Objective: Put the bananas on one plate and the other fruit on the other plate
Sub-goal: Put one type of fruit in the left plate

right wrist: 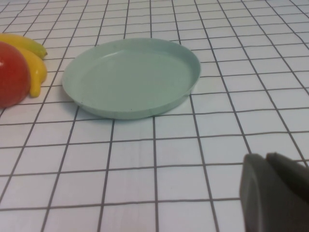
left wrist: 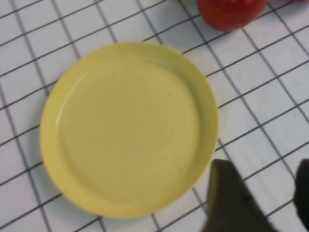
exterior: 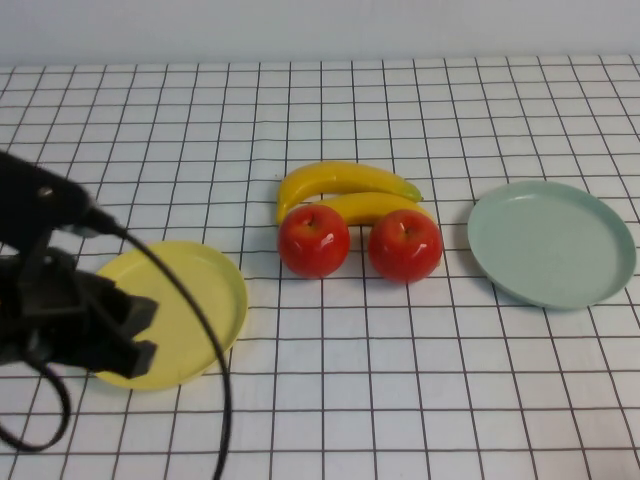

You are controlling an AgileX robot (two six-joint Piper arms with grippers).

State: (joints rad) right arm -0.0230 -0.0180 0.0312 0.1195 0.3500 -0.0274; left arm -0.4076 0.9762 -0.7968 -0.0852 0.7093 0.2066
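While you look down from the high view, your left tool (exterior: 135, 330) hangs over the 9 o'clock edge of the yellow plate (exterior: 200, 290), its two dark fingers spread apart with nothing between them. From the left wrist view those fingers (left wrist: 231, 198) sit just past the plate's rim (left wrist: 207, 96), over the gridded table (left wrist: 270, 92), touching neither plate nor fruit.

Your right tool (right wrist: 275, 193) does not appear in the high view; the right wrist view shows it near the pale green plate (right wrist: 130, 79), its fingers pressed close together and holding nothing.

At the table's centre you find two red apples (exterior: 314, 241) (exterior: 405, 245) side by side, slightly apart. Directly at 12 o'clock from them lie the two bananas (exterior: 345, 180) (exterior: 375, 207), one tucked against the other, the nearer one touching the apples. The yellow plate lies at 8 o'clock from the fruit, the pale green plate (exterior: 552, 243) at 3 o'clock. Both plates carry nothing.
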